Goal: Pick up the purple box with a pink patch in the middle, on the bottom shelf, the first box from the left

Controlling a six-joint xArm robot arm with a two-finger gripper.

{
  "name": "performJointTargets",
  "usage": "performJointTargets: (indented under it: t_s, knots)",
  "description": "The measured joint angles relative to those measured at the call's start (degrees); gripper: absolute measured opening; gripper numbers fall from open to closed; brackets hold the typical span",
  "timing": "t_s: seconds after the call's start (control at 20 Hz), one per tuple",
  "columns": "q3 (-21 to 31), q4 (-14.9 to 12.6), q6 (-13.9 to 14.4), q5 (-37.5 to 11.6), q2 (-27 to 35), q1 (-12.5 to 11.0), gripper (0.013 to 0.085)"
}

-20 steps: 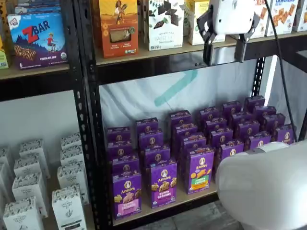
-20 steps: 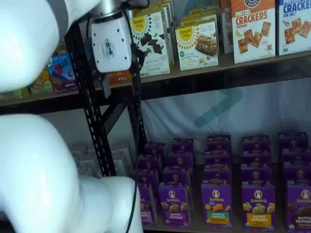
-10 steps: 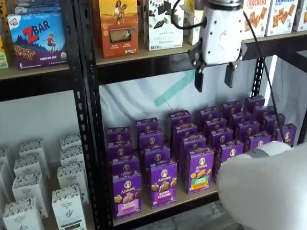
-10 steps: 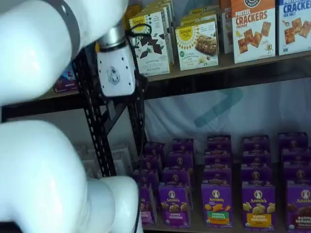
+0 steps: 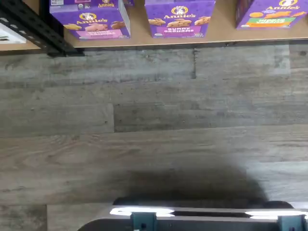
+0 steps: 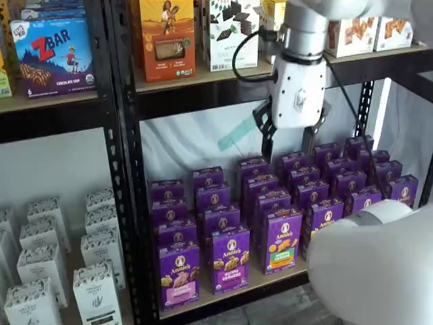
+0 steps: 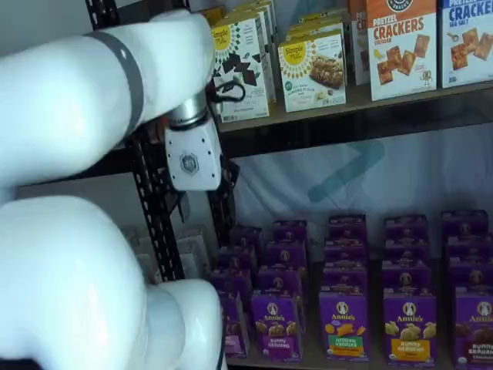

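Note:
The purple box (image 6: 179, 274) with its pink band stands at the front left corner of the bottom shelf (image 6: 252, 283), upright, heading its row. In the wrist view the purple box (image 5: 91, 21) stands at the board's (image 5: 226, 29) front edge, beside a black rack post. My gripper (image 6: 287, 143) hangs open in front of the white backdrop, above the middle rows of purple cartons and well up and right of the box. A plain gap shows between its black fingers, with nothing in them. My gripper's white body (image 7: 192, 158) shows against the rack upright; the arm partly hides the box (image 7: 231, 327).
Beside the box stand a Bunny Grahams carton (image 6: 228, 258) and one with an orange-and-green patch (image 6: 282, 240), with several rows behind. The upper board carries an orange carton (image 6: 166, 37). White cartons (image 6: 40, 271) fill the left bay past the black upright (image 6: 125, 169). My arm's white link (image 6: 372, 271) bulks at front right.
My gripper has come down from the upper shelf's level and shifted left, now hanging over the purple cartons. It stays open. The boxes have not moved.

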Motion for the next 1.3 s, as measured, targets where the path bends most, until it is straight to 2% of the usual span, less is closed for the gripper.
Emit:
performJointTargets:
  t_s: [0.25,0.65,0.95,1.3]
  knots:
    - [4.99,-1.51,2.38,-6.78,1.78,2.34,0.085]
    - [10.92,-2.77,5.12,-16.45,6.21,4.74,0.085]
    - [14.22,-3.79,6.54,-23.52,10.58,5.63,0.085]
    - [15.76,-4.98,8.11,-29.86,17.99,6.43,0.085]
